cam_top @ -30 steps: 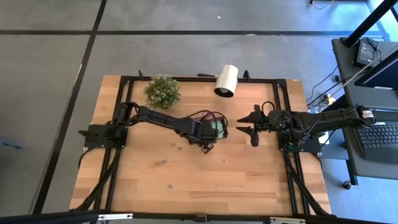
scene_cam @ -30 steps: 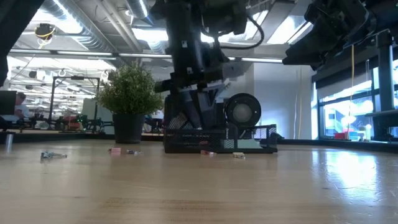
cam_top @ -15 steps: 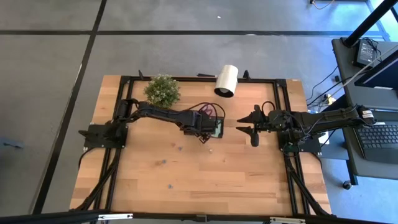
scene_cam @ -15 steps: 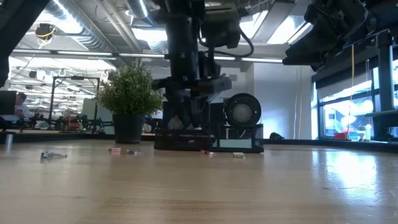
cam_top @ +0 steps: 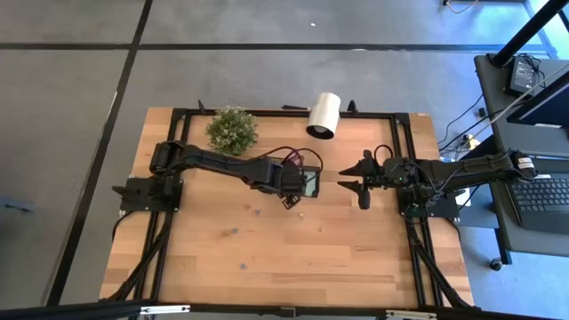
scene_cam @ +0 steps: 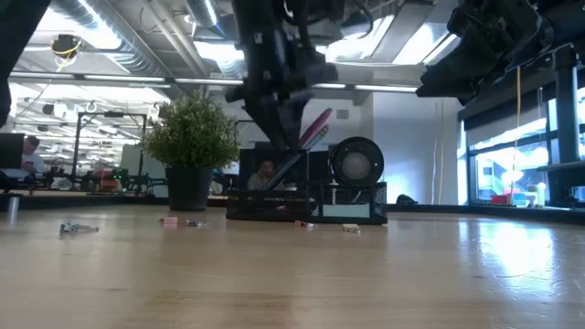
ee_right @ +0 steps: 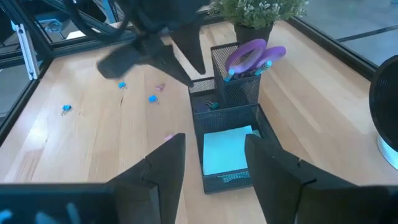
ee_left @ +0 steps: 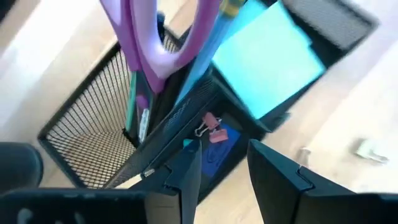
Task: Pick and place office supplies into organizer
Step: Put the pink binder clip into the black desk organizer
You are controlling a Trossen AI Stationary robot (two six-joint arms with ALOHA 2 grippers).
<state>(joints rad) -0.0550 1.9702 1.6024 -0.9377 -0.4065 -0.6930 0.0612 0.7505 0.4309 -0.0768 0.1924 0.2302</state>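
The black mesh organizer [ee_left: 93, 137] stands mid-table [cam_top: 303, 169]. Purple-handled scissors [ee_left: 155, 43] stand blades-down in its taller compartment, handles sticking out the top [scene_cam: 315, 128], beside pens [ee_left: 134, 115]. A light blue sticky-note pad [ee_left: 267, 68] lies in the low compartment, and a pink clip [ee_left: 210, 126] lies in a low section beside it. My left gripper [ee_left: 224, 177] hovers open above the organizer's near side, holding nothing. My right gripper [ee_right: 217, 168] waits open to the organizer's right [cam_top: 356, 184].
Small clips lie loose on the wood [ee_right: 65, 109] [ee_right: 121, 86] [ee_right: 152, 98] [scene_cam: 78, 228] [scene_cam: 350, 228]. A potted plant [cam_top: 232, 130] and a white roll [cam_top: 324, 116] stand at the far edge. Bare wood stretches along the near half of the table [cam_top: 284, 258].
My left gripper has risen from down at the organizer to above it, tipping a little, its fingers as wide apart as before. The scissors stay standing in the tall compartment. The organizer has slid slightly toward the table's left.
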